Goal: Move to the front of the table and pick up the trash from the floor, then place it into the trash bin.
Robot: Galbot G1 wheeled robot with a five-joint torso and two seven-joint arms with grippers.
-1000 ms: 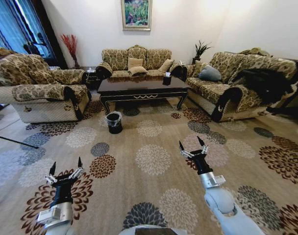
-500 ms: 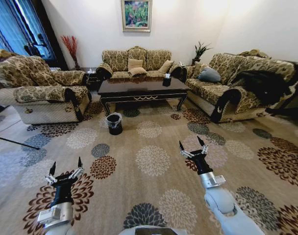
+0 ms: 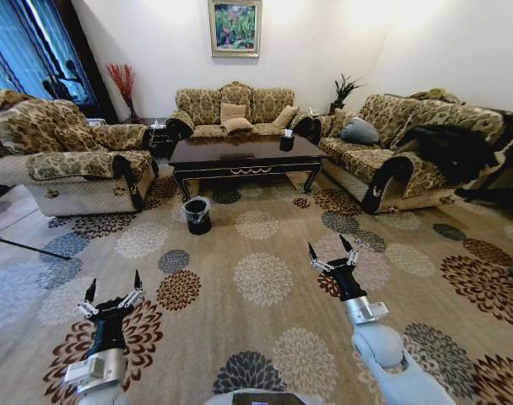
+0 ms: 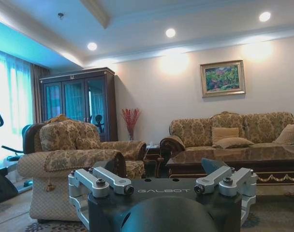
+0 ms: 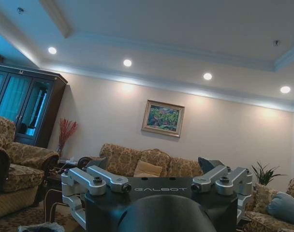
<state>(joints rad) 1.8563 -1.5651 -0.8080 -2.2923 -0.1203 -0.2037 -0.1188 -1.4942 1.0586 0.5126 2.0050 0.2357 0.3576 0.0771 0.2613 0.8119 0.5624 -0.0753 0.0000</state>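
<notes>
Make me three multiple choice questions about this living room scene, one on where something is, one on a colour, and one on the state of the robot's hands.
1. Where is the small round black bin lined with clear plastic?
A. on the sofa
B. on the carpet by the front left corner of the long dark glossy wooden coffee table
C. on the table

2. What colour is the cushion on the right sofa?
A. red
B. blue-grey
C. white

3. How are the left hand and right hand?
A. both open, empty
B. both shut
C. left holding tissue

Answers: 1 B, it stands on the floor there; 2 B, bluish against the patterned fabric; 3 A, fingers spread, nothing between.
</notes>
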